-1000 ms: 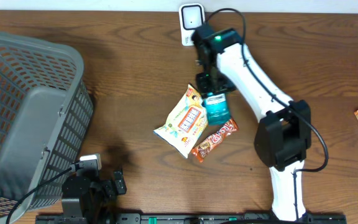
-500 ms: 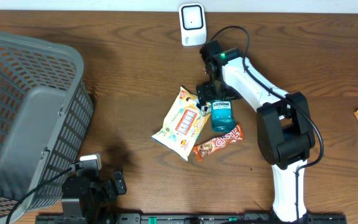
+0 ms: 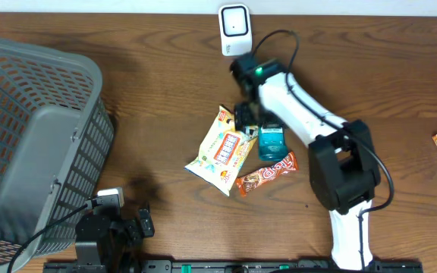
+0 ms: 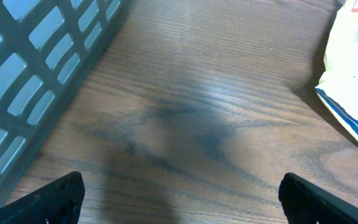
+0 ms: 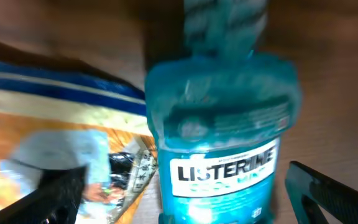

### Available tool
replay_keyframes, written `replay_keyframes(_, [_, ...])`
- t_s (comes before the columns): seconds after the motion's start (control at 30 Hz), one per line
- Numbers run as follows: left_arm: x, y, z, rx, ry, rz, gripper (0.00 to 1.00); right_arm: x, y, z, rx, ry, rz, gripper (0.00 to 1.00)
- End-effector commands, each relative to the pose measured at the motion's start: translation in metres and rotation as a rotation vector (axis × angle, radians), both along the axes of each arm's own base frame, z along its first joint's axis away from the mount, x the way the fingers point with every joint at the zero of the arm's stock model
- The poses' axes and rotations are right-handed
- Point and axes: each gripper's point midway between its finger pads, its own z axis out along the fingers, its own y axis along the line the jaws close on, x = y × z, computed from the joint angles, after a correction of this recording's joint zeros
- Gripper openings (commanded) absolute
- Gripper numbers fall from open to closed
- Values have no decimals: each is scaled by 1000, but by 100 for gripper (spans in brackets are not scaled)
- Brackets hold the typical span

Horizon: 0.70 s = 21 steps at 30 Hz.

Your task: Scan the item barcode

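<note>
My right gripper hangs wide open and empty just above a blue mouthwash bottle. The bottle lies flat on the bench, label up, between a snack bag and a candy bar. The white scanner stands at the bench's far edge. I should probably close across the bottle's body, clear of the bag, leaving its barcode uncovered. My left gripper rests open, empty, beside the basket.
</note>
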Motion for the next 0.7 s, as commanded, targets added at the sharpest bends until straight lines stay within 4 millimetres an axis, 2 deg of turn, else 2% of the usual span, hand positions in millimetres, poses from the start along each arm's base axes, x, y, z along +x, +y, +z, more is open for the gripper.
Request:
replay_keyframes(0.0, [-2,1,1,2,0,5,100,-6,-16,-5,-130,-64,-52,99])
replay_keyframes(0.17, [-2,1,1,2,1,5,100,-19,-38,-23,-213,-63,-119,99])
replay_keyframes(0.4, [-2,1,1,2,1,5,100,-22,-45,-26,-221,-53,-144,98])
replay_keyframes(0.57, [-2,1,1,2,1,5,100,-23,-48,-30,-223,-51,-149,70])
replay_keyframes(0.67, [-2,1,1,2,1,5,100,-29,-51,-43,-219,-45,-149,37])
